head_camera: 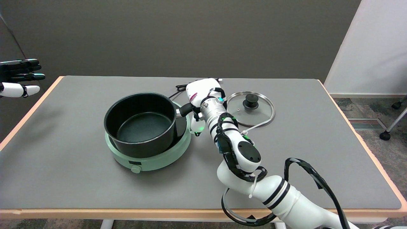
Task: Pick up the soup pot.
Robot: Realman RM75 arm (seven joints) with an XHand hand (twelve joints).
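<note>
Head view: right hand (201, 92) over stub handle (186, 110) of soup pot (141, 123); fingers hidden behind palm, so whether it grips handle cannot be told. Pot sits just left of hand, on green cooker base (149, 159), tilted, one edge riding base rim. Pot looks like stiff metal, fairly heavy, smooth dark coating, likely slippery; load hangs off-centre from handle, so wrap handle close to pot wall. Glass lid (261, 112) lies flat just right of hand, fragile. Table (318, 152) beneath.
</note>
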